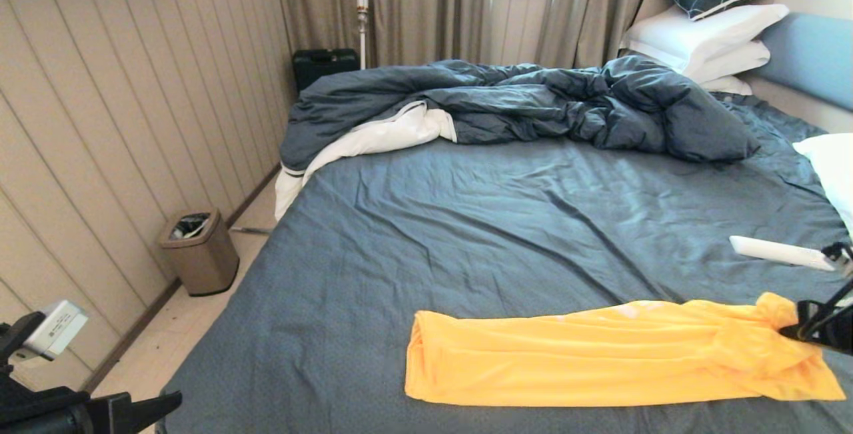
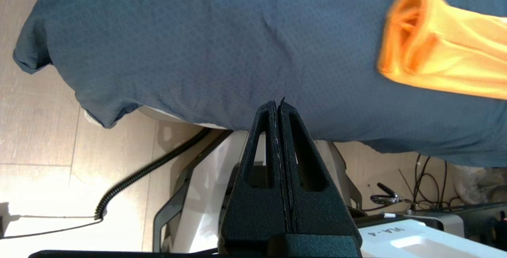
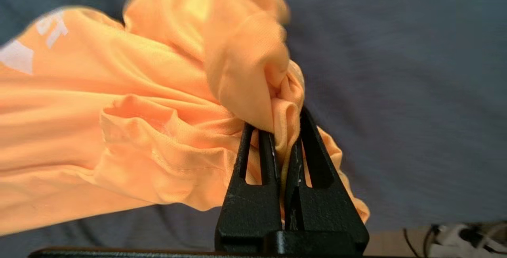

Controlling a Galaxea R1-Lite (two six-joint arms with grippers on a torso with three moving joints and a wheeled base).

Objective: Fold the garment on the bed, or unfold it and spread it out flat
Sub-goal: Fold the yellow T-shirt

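In the head view, the shirt (image 1: pixel 600 354) lies as a long folded band across the near part of the bed (image 1: pixel 466 221), at about 5 o'clock in the picture, its left end rolled over and its right end bunched. The right tool (image 1: pixel 796 327) sits at 4 o'clock, at the edge of the picture, touching that bunched end. The left tool (image 1: pixel 166 402) is at 7 o'clock, off the bed's near left corner and well apart from the shirt. A rumpled duvet (image 1: pixel 520 104) lies across the far side of the bed at 12 o'clock, pillows (image 1: pixel 706 37) are stacked at 1 o'clock, a white remote (image 1: pixel 780 252) rests on the sheet at 3 o'clock, and a bin (image 1: pixel 200 251) stands on the floor at 9 o'clock. In the left wrist view, the left tool (image 2: pixel 280 105) is clenched on nothing, its fingers pressed together over the bed's edge, with the shirt's (image 2: pixel 443 56) rolled end at 2 o'clock. In the right wrist view, the right tool (image 3: pixel 286 131) is grasping a gathered fold of the shirt (image 3: pixel 119 131), cloth pinched between its fingers; white marks show on the fabric at 10 o'clock.
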